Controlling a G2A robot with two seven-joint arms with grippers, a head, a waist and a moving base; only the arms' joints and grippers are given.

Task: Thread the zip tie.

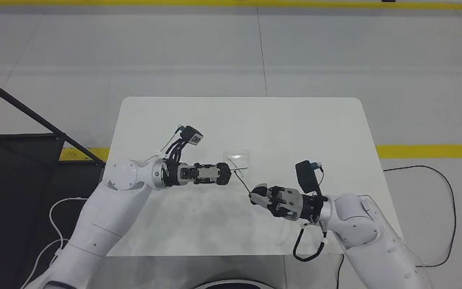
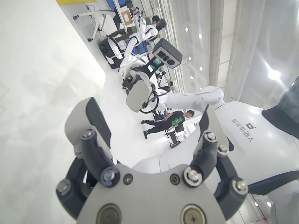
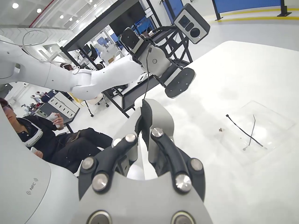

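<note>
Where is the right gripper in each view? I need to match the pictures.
Top view: right gripper low and right of centre, shut on a zip tie.
Left wrist view: right gripper farther off, mid-picture, framed by the open left gripper.
Right wrist view: right gripper close up, mid-picture.
Shared landmark: the white table.

Three zip ties (image 3: 238, 124), one clear tray (image 3: 275, 117), one white table (image 1: 310, 123), two pincers: left pincer (image 2: 150, 108), right pincer (image 3: 144, 108)
</note>
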